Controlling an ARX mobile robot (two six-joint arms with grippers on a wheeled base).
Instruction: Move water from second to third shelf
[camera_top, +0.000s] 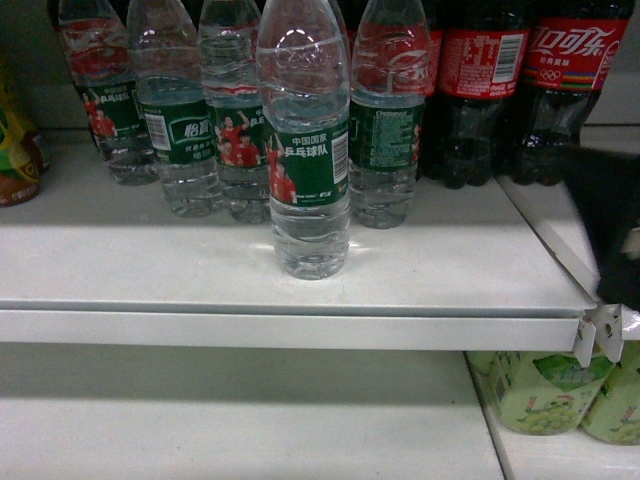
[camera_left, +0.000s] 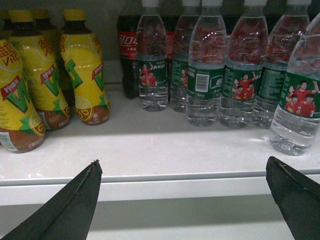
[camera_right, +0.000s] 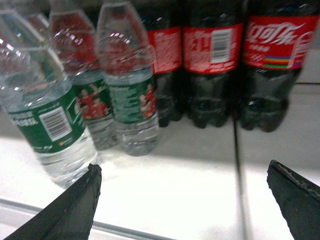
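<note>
Clear water bottle (camera_top: 303, 150) stood upright near white shelf (camera_top: 150, 270) front edge, ahead of its row, left end effector (camera_left: 182, 192) and right end effector (camera_right: 182, 195) spread wide, nothing gripped

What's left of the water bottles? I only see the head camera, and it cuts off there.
Observer: Yellow drink bottles stand there, on the same shelf.
Operator: Is the left pincer holding anything?
Observer: No. The left pincer is open and empty, in front of the shelf edge.
Operator: And the right one?
Observer: The right pincer is open and empty too, facing the shelf where the water bottles meet the cola bottles.
</note>
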